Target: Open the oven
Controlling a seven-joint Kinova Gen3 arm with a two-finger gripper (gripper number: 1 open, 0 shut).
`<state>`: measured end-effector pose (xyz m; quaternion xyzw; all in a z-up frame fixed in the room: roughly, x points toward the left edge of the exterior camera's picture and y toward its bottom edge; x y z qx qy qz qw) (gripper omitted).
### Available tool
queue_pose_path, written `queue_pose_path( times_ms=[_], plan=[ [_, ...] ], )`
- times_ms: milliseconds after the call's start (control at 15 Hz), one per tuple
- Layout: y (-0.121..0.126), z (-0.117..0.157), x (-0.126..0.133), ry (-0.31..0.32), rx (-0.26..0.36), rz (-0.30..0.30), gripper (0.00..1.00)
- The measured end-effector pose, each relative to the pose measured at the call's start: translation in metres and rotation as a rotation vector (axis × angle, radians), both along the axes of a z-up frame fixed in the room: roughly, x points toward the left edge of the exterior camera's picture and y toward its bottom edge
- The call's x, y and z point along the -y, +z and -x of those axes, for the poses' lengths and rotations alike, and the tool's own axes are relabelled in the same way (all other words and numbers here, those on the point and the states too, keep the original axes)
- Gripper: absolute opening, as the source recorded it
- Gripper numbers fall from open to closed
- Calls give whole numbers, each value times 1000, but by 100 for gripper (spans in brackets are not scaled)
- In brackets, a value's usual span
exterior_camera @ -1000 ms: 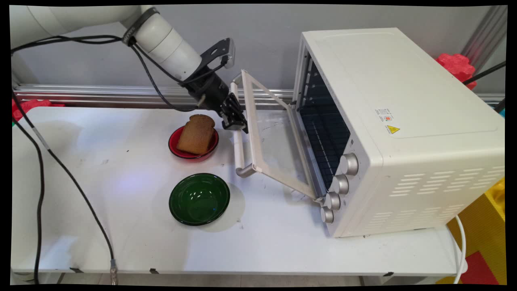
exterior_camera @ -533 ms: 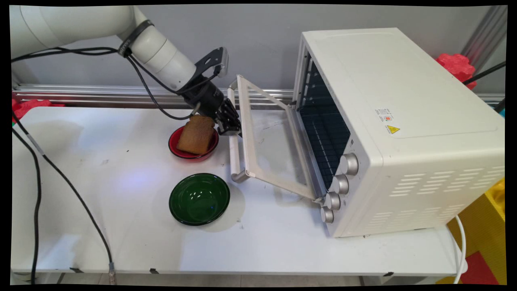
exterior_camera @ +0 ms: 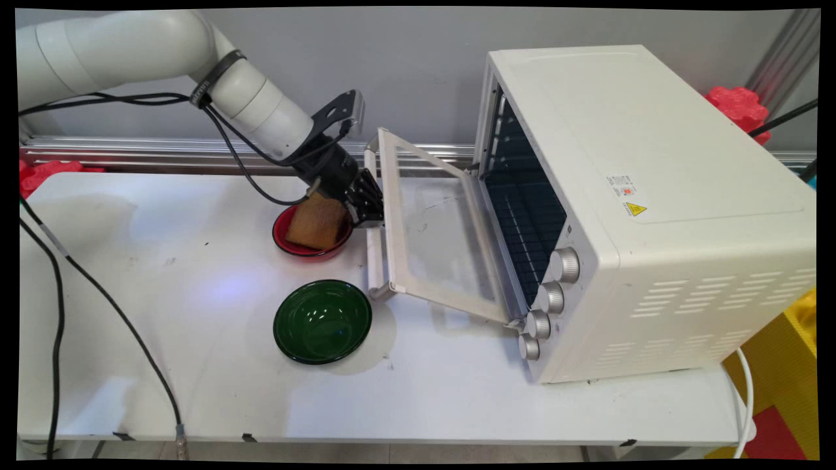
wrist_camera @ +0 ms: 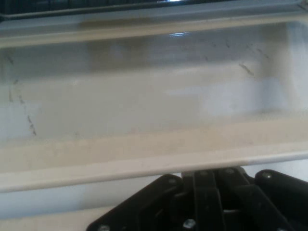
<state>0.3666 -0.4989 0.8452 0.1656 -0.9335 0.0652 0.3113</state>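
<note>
A white toaster oven point(exterior_camera: 627, 209) stands on the white worktop point(exterior_camera: 196, 378) with its glass door point(exterior_camera: 444, 241) lowered partway, and the arm's black end effector point(exterior_camera: 367, 207) sits at the door's handle point(exterior_camera: 373, 248), just beside a slice of brown bread point(exterior_camera: 317, 222) in a red bowl point(exterior_camera: 287, 241); an empty green bowl point(exterior_camera: 322, 321) lies nearer the camera. The hand view shows what the main view cannot: the cream edge of the door frame crossing directly above the end effector point(wrist_camera: 207, 192) linkage, with the door's glass beyond it. The end effector is shut, neither spread nor pinching the handle.
</note>
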Motion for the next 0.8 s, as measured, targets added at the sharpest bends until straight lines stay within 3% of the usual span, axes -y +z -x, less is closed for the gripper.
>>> queue_pose_path(
  times_ms=[800],
  plan=[
    [-18, -18, -10, -14, -7, -1, 0]
  ],
)
